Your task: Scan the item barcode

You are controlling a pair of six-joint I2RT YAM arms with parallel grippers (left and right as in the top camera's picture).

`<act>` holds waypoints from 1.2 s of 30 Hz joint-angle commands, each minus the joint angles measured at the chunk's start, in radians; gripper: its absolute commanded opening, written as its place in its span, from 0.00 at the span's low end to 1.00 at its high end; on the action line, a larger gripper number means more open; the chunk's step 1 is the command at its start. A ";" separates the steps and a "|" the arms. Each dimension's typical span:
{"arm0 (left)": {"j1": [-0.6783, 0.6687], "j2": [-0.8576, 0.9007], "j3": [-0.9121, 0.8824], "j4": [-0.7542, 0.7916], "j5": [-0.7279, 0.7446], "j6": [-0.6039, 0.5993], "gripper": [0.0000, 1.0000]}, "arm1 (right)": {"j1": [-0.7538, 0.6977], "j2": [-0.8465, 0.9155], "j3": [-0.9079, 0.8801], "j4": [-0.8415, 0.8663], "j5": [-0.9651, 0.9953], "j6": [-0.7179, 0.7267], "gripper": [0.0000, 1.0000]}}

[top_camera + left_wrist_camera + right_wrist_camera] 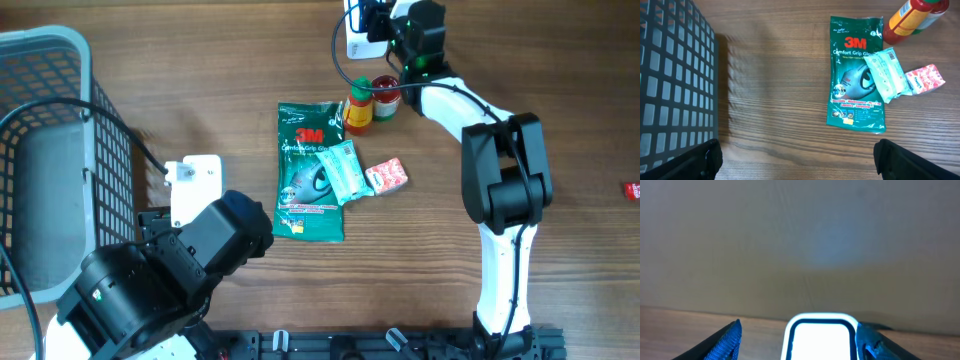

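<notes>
Several items lie mid-table: a green 3M glove pack, a teal sachet lying across it, a red-and-white packet, and two small bottles side by side. No item is held. At the far edge my right gripper stands open around a white scanner. Its right finger is against the scanner and its left finger stands apart. My left gripper hangs wide open over bare wood, well short of the glove pack.
A grey mesh basket fills the left side. A white piece with a cable is fixed to the left arm. A small red object sits at the right edge.
</notes>
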 commanded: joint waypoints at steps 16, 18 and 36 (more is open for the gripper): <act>-0.003 -0.002 -0.003 0.003 -0.013 -0.017 1.00 | -0.142 -0.316 0.024 -0.915 -0.159 0.093 1.00; -0.003 -0.002 -0.003 0.003 -0.013 -0.017 1.00 | -0.121 -0.312 0.005 -0.945 -0.211 0.020 1.00; -0.003 -0.002 -0.003 0.003 -0.013 -0.017 1.00 | 0.114 -0.201 -0.010 -1.117 0.198 -0.016 1.00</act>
